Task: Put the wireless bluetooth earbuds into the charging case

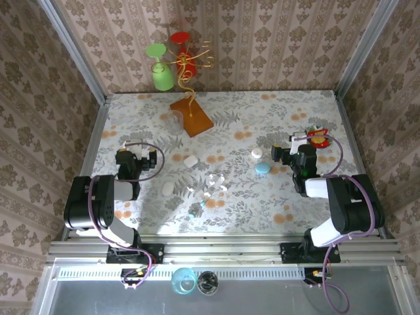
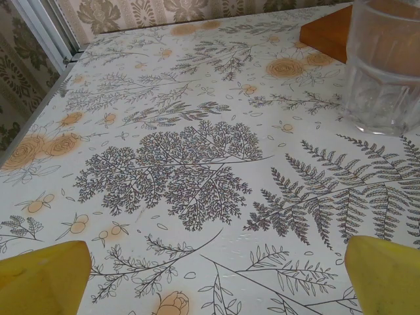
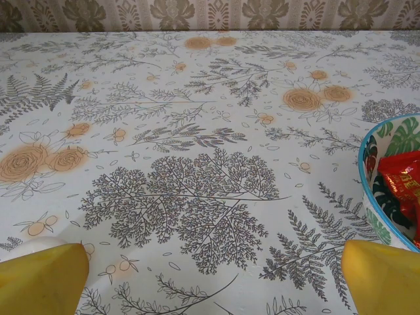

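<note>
Earbuds point(image 1: 205, 195): tiny white bits mid-table, btwn the arms, just right of a white pebble case point(image 1: 168, 188). L gripper point(image 2: 210, 279) jaws wide, nothing held. R gripper point(image 3: 213, 279) same, w/ a bowl point(image 3: 365, 172) to its right. Farther: clear glass point(image 2: 384, 65), wooden stand point(image 1: 191, 115).

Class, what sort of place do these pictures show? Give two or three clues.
Probably a robot test cell dressed up as a home: a left arm and right arm bolted to a metal rail, wallpapered panels in metal framing, and a floral tablecloth.
</note>
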{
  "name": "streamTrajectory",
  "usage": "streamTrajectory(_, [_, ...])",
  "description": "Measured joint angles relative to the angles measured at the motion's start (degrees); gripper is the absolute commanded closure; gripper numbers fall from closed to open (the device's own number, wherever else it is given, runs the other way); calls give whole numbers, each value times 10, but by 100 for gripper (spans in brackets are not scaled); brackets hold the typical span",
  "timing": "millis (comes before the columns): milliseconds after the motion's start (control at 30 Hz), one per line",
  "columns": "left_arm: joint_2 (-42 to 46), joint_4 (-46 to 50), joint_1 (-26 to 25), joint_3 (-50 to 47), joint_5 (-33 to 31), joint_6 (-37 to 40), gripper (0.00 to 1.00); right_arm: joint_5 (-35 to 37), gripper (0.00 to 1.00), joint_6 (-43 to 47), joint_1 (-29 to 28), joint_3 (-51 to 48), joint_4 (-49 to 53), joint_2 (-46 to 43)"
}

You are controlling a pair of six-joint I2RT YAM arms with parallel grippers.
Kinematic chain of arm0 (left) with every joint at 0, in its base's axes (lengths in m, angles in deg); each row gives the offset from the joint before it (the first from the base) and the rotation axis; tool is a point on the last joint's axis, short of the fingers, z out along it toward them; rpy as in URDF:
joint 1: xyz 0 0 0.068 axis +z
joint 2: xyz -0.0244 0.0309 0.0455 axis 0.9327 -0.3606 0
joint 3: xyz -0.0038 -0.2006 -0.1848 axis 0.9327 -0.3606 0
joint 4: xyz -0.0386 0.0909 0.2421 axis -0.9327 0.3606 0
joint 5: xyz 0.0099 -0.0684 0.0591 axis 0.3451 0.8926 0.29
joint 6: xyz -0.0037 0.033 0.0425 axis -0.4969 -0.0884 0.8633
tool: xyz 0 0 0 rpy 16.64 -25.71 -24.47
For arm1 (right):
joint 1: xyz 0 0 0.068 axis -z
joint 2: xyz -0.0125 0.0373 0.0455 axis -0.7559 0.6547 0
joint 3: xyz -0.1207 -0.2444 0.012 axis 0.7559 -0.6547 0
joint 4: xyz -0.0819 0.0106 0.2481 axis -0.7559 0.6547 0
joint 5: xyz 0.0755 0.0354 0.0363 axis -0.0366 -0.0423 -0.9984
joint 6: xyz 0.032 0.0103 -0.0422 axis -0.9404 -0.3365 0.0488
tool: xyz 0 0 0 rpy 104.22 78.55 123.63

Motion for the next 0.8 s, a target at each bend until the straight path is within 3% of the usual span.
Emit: streamTrajectory(800, [0, 0, 1, 0, 0, 0, 0, -5, 0, -3, 5, 0, 1, 0])
